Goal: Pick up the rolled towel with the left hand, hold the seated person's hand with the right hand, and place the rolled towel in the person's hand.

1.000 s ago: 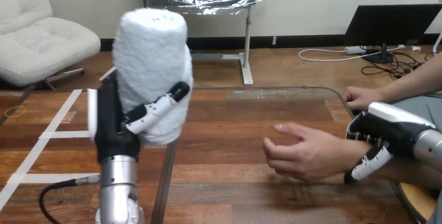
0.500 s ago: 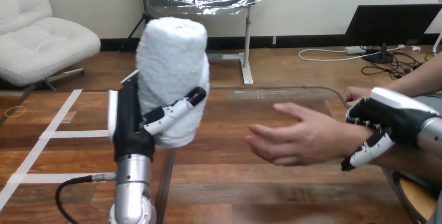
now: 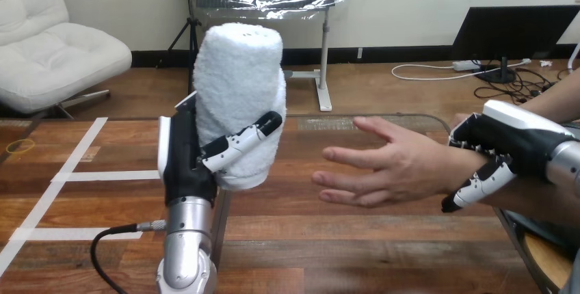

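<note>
A white rolled towel (image 3: 239,96) stands upright in my left hand (image 3: 188,161), whose fingers curl round its lower part, raised above the table at centre left. The person's hand (image 3: 386,164) reaches in from the right, open with fingers spread and pointing left, a short gap from the towel. My right hand (image 3: 503,150) is curled round the person's wrist at the right edge, fingers beneath and the back of the hand over the top.
The wooden table (image 3: 328,239) stretches below both hands, with white tape lines (image 3: 75,174) at its left. A black cable (image 3: 113,239) hangs from my left forearm. The table's rounded edge lies at the lower right.
My left hand has carried the towel rightward toward the person's hand. The person's hand, held at the wrist, has risen and opened flatter, fingers stretched toward the towel.
</note>
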